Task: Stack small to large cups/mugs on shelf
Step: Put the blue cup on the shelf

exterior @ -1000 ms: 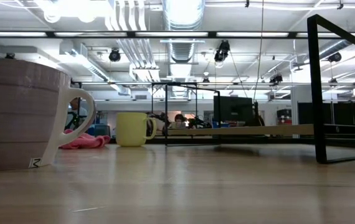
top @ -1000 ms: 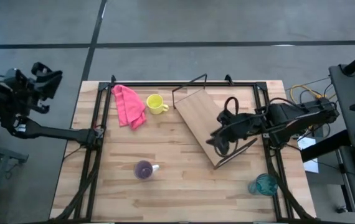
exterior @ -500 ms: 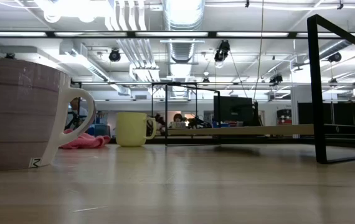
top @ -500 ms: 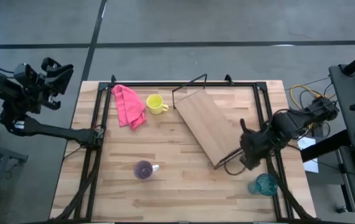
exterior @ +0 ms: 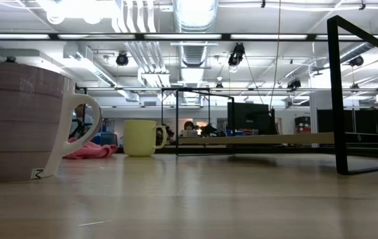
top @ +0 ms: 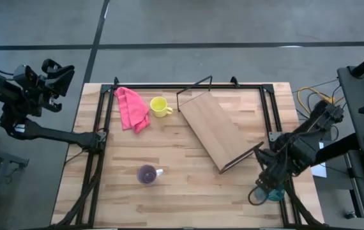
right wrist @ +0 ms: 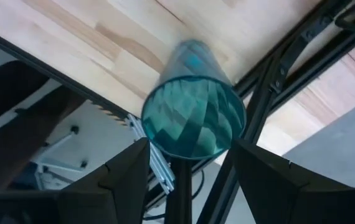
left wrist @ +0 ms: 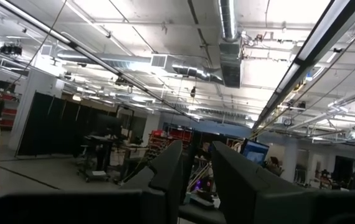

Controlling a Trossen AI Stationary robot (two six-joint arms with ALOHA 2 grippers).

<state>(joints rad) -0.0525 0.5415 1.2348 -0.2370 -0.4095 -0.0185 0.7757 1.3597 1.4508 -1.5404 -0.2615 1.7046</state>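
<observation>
The translucent teal cup [right wrist: 193, 102] stands upright near the table's near right corner [top: 274, 191]. My right gripper [right wrist: 189, 148] hovers over it, open, one finger on either side of its rim; in the high view my right gripper [top: 265, 187] covers part of the cup. The yellow mug [top: 159, 106] stands at the far side beside the pink cloth [top: 132, 108]. The purple mug [top: 147, 174] stands near the front. The shelf [top: 215, 130] lies slantwise on the table on its wire frame. My left gripper [top: 54, 69] waits off the table's left edge, its fingers [left wrist: 168, 171] a narrow gap apart.
A black metal frame [top: 271, 115] runs along the table's edges, and one bar [right wrist: 271, 81] passes right beside the teal cup. The shelf's wire end [exterior: 368, 99] rises near the right. The table's middle front [top: 195, 185] is bare wood.
My right gripper has gone from above the shelf's near right end toward the table's near right corner and now stands over the teal cup. My left gripper shifted a little at first, then kept still. The cups and the shelf have stayed in place.
</observation>
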